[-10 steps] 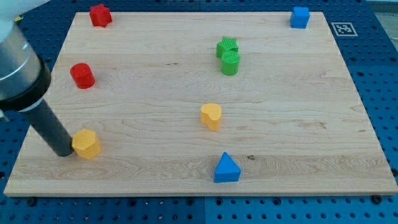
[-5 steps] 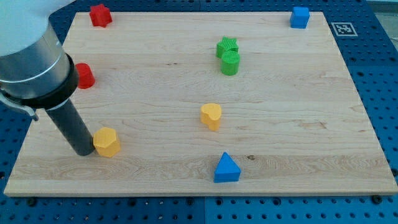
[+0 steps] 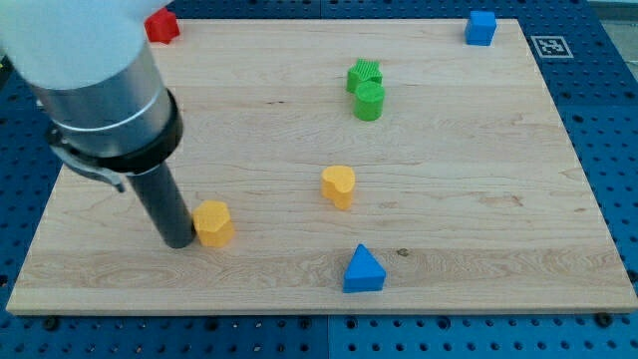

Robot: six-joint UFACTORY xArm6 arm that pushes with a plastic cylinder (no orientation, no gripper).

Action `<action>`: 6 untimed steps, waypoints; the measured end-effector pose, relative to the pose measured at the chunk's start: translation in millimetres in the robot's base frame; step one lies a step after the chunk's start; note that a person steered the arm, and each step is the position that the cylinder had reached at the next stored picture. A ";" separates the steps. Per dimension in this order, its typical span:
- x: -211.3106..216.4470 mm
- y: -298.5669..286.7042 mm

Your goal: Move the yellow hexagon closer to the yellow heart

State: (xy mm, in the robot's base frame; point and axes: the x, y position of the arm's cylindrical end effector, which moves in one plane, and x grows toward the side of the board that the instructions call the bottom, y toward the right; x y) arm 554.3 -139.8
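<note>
The yellow hexagon (image 3: 213, 222) lies on the wooden board (image 3: 459, 189) at the lower left of centre. The yellow heart (image 3: 339, 185) stands to its right and a little higher, near the board's middle. My tip (image 3: 179, 240) rests on the board right against the hexagon's left side. The rod and the arm's grey body rise from it toward the view's upper left.
A blue triangle (image 3: 363, 269) lies below the heart near the bottom edge. Two green blocks (image 3: 367, 91) sit together above the heart. A red block (image 3: 160, 25) is at the top left, partly hidden by the arm. A blue cube (image 3: 480, 27) is at the top right.
My tip has slid to the right, pushing the yellow hexagon rightward toward the heart. The arm now hides the red block at the left.
</note>
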 end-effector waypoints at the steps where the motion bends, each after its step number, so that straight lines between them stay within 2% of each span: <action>1: 0.0 29.7; 4: -9.8 97.2; 6: -10.0 111.7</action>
State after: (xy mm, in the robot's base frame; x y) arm 544.2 -28.1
